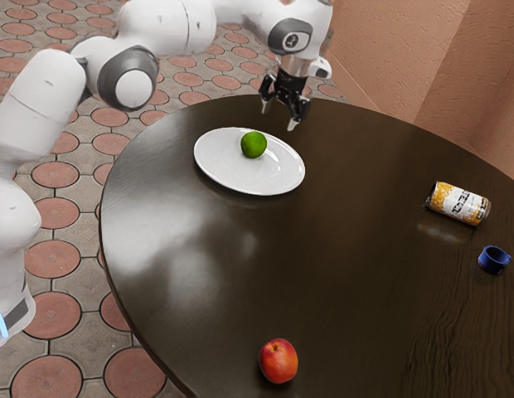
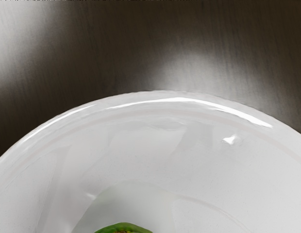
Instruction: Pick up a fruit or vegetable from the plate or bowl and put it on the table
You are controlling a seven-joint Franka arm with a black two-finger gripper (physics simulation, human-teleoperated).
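Lime (image 1: 254, 145) rests on plate (image 1: 249, 177); can (image 1: 458, 204) bears lettering too small to read

Round dark table (image 1: 199, 307); on it white plate (image 1: 240, 178), red fruit (image 1: 278, 361), can (image 1: 458, 204) on side, small blue cup (image 1: 493, 261).

The arm (image 1: 162, 29) is of white colour, with rounded segments and dark grey round covers at the joints, and one cover has a small marking. Near its base is a light blue strip. The gripper (image 1: 279, 112) is black, with two pale fingertips.
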